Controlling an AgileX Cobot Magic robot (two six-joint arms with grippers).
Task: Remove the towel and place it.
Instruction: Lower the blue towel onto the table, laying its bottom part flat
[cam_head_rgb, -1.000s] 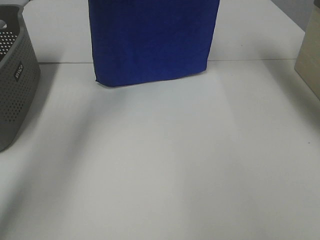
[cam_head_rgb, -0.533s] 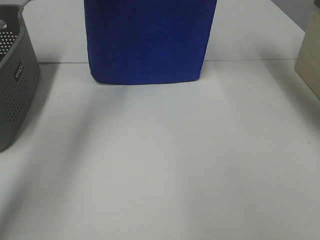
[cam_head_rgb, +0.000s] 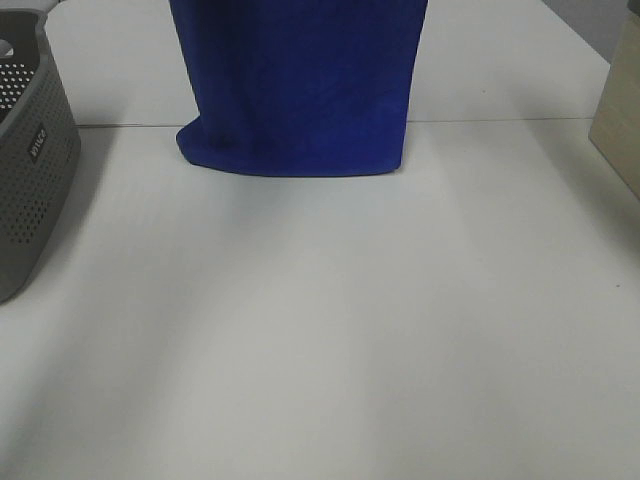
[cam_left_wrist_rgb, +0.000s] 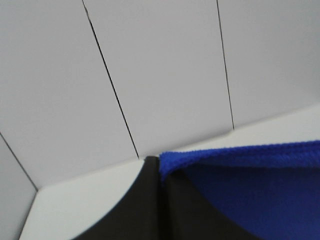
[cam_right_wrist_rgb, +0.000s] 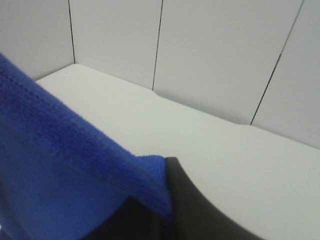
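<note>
towel (cam_head_rgb: 300, 90): blue, hanging as an upright sheet at the far middle of the worktop (cam_head_rgb: 320, 340); lower edge on the surface, bulging at its left corner
left fingers (cam_left_wrist_rgb: 140, 205): pressed together, pinching one top corner
right fingers (cam_right_wrist_rgb: 195, 210): pressed together, pinching the other top corner
basket (cam_head_rgb: 30, 160): grey, far left, apart from towel

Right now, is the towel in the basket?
No, the towel hangs down at mid-table, apart from the grey basket on the left.
</note>
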